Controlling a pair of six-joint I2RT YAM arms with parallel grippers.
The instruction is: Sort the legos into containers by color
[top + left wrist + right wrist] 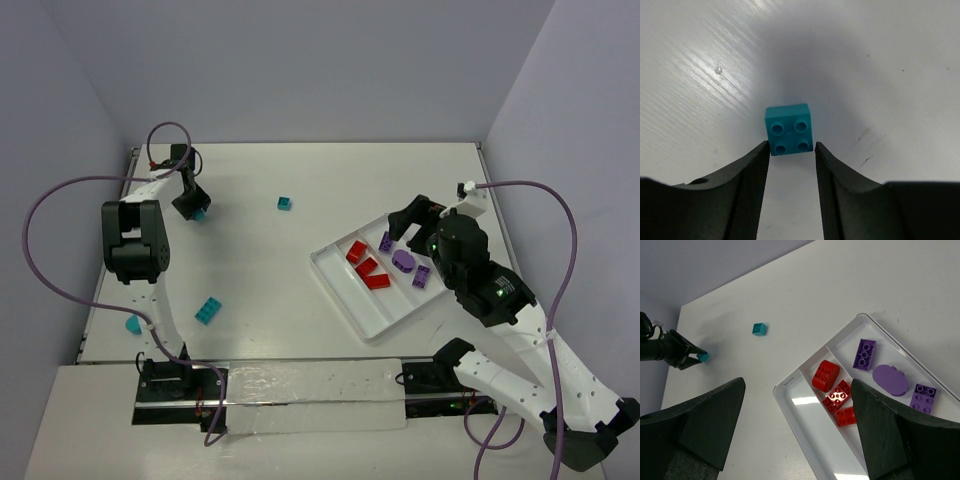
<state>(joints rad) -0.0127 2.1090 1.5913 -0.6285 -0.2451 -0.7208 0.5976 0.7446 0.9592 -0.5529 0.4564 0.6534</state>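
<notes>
Teal four-stud brick (789, 131): on the surface, well left of the tray (360, 305). Light, rigid, slick plastic; hold by opposite flat sides. Left tool (791, 145) flanks its near edge, clamping unclear. Right tool (797, 385) spread wide by the tray.

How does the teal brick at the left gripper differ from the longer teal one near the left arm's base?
Shape: the square teal brick has four studs; the long teal brick is an elongated, larger rectangle. State: the square teal brick sits, not yet pinched, between the fingertips of the left gripper; the long teal brick lies free. Place: the square one is far left, the long one nearer the arm bases. Both are teal, outside the tray.
</notes>
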